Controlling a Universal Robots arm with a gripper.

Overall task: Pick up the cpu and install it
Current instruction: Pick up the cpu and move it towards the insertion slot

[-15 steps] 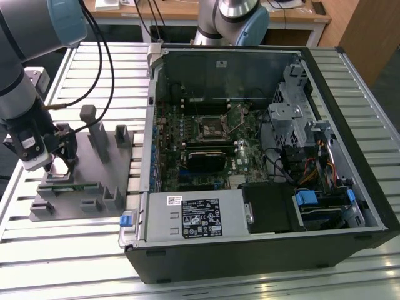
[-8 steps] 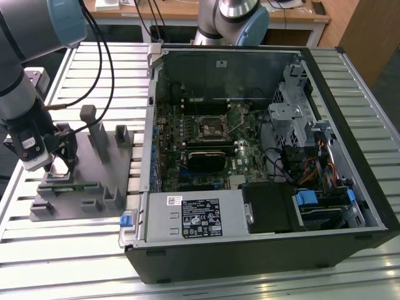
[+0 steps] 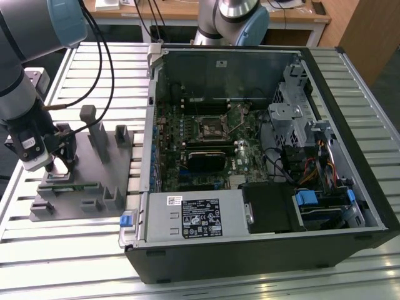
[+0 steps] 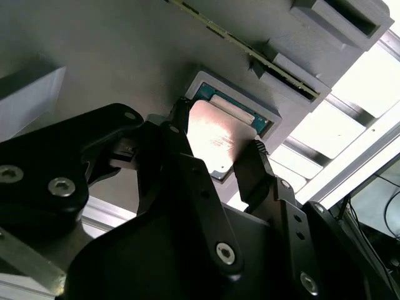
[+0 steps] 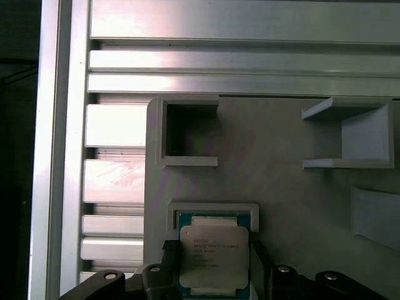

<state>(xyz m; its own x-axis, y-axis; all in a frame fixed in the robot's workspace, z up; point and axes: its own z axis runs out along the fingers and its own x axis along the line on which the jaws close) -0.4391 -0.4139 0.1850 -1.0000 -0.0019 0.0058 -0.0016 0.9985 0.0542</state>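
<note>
The cpu, a flat square chip with a shiny silver top and a green rim, lies in a raised square nest on the grey fixture plate at the exterior view's left. My gripper is down over it. In the second wrist view the cpu sits between two black fingertips that press on its opposite edges, so the gripper is shut on it. The chip has not left the nest. The black-framed socket is in the open computer case.
A long green memory stick stands in a slot on the fixture plate beside the gripper. Grey holder blocks rise from the plate. The case's metal wall stands between plate and motherboard. A second arm's base is behind the case.
</note>
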